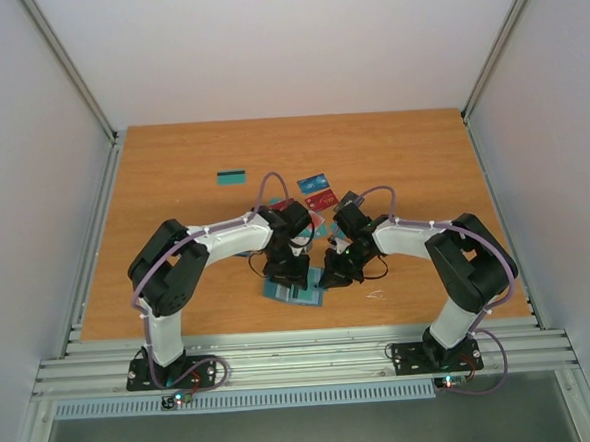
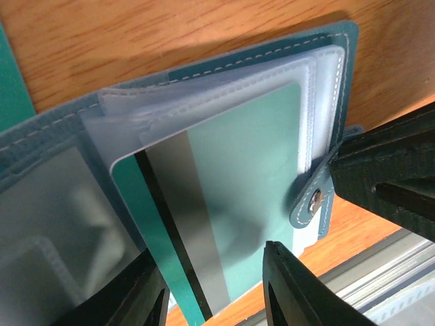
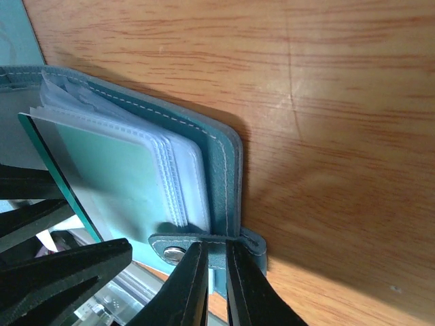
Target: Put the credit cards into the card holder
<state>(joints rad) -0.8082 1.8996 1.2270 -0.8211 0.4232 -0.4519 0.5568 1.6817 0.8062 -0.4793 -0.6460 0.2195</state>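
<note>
Left claw [image 2: 214, 272]: jaws partly open, one finger on each side of a teal card [image 2: 238, 176]. It isn't pinching the card as far as the left wrist view shows. The card has a black stripe and a silver band along one long side. Its far end sits in a clear sleeve [image 2: 319, 88] of the card holder [image 3: 225, 170]. Its near end sticks out toward the claw, tilted up off the sleeve stack; the right wrist view shows it nearly edge-on.

Right claw [image 3: 216, 252]: jaws almost closed, clamped on the holder's snap strap [image 3: 204, 239] at the cover's edge, just beside the metal stud [image 3: 174, 254].

The card holder lies open on the wooden bench [image 1: 173, 188], close to the near edge and about mid-width, between the two claws. The left claw is at the side where the card sticks out, the right claw at the strap side. Teal cover down, sleeves up.

Loose cards lie further back on the bench:
- teal striped card [image 1: 232, 177], left of centre, well apart from the holder
- blue card [image 1: 313, 183] and red card [image 1: 321, 198], right next to each other, just behind the wrists
- more cards partly hidden under the arms; can't count them
</note>
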